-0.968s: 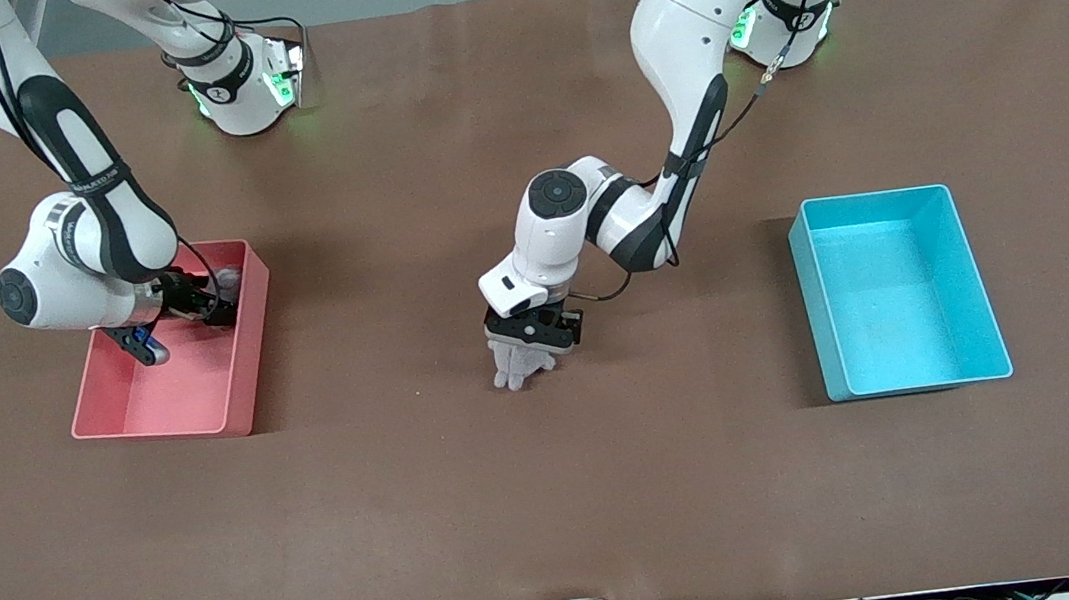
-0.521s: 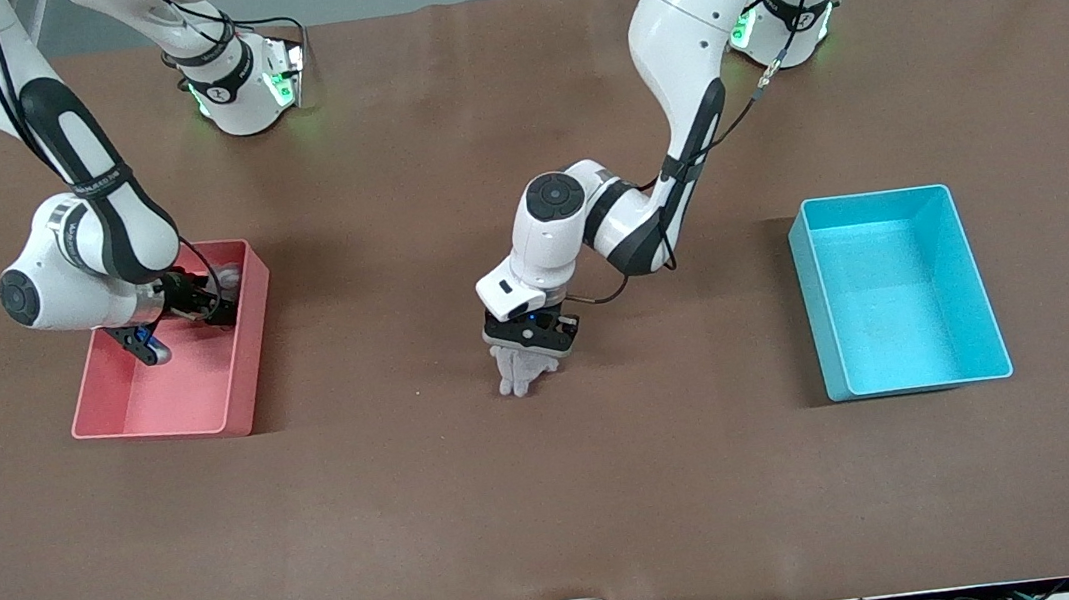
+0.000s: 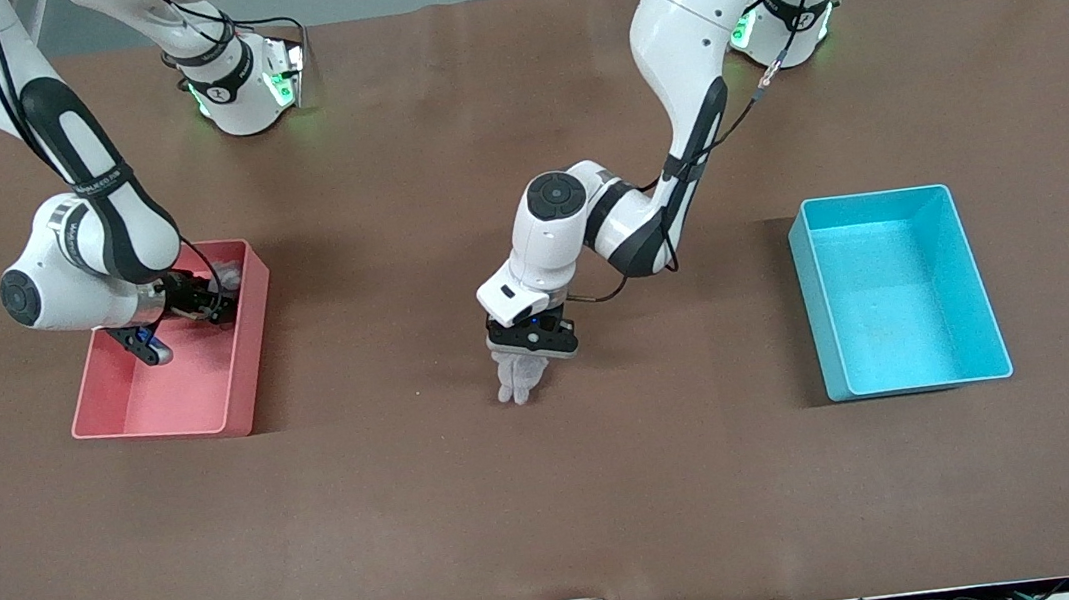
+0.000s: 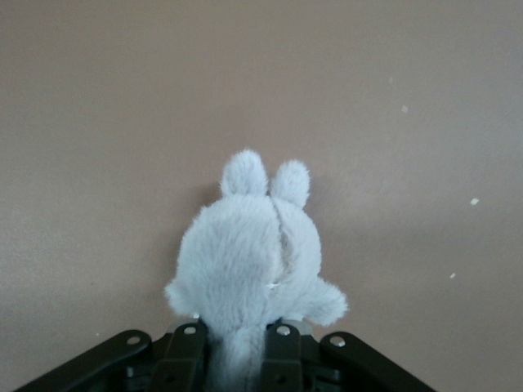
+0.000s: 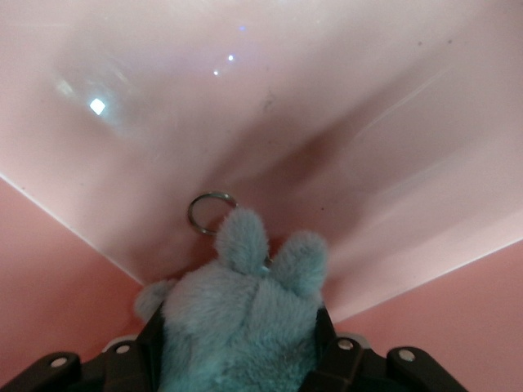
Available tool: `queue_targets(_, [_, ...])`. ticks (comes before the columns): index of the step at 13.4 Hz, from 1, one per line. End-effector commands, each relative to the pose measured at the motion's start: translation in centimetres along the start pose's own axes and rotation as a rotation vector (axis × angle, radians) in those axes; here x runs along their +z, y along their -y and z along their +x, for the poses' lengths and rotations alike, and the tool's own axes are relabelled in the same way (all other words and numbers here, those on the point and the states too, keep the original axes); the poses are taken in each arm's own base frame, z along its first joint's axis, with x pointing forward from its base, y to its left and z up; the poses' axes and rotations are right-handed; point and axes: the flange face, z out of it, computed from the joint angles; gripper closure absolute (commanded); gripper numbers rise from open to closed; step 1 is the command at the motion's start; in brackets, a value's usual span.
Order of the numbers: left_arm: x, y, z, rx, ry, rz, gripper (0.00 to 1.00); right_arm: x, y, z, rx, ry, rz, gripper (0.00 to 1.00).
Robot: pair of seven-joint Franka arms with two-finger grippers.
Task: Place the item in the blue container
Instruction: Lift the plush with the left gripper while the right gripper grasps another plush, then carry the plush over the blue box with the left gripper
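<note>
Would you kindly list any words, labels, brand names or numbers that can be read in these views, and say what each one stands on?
No text can be read.
Right arm: a band of white lettering on its black collar, too small to read.
Blue container, pink bin, both plush toys: no markings visible.

Two plush toys, two bins: one pale plush toy (image 3: 520,378) is in the left gripper over the brown table (image 3: 557,499), away from the blue container (image 3: 899,290); one teal plush toy (image 5: 241,327) sits inside the pink bin (image 3: 178,396), well apart from the blue container.
</note>
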Motion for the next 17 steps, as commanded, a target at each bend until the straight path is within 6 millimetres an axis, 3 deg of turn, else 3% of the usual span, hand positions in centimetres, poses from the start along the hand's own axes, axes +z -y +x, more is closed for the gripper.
queue_targets(1, [-4.5,1.3,2.4,-0.054,-0.013,0.006,0.85,0.1,-0.1,-0.3,-0.017,0.008,0.023,0.43])
queue_targets(2, [-6.2,1.4,2.8,-0.07,-0.002,0.017,0.85,0.1,-0.1,-0.3,-0.017,0.008,0.023,0.46])
queue_targets(5, [-13.1,5.4,5.5,-0.144,0.025,0.063,0.85,0.2,-0.2,-0.2,-0.015,0.012,0.021,0.52])
queue_targets(9, [-21.6,13.2,7.2,-0.256,0.093,0.1,0.85,0.1,-0.2,-0.3,-0.034,0.018,0.021,0.69])
queue_targets(11, [-25.0,17.2,7.1,-0.268,0.142,0.13,0.85,-0.2,-0.9,0.2,-0.08,0.016,0.03,0.81])
queue_targets(15, [-28.9,28.3,5.4,-0.283,0.187,0.177,0.85,-1.9,-0.8,1.1,-0.122,0.011,0.043,0.96])
queue_targets(17, [-29.2,34.1,3.7,-0.265,0.221,0.194,0.84,-3.7,0.0,1.7,-0.142,0.017,0.041,0.97])
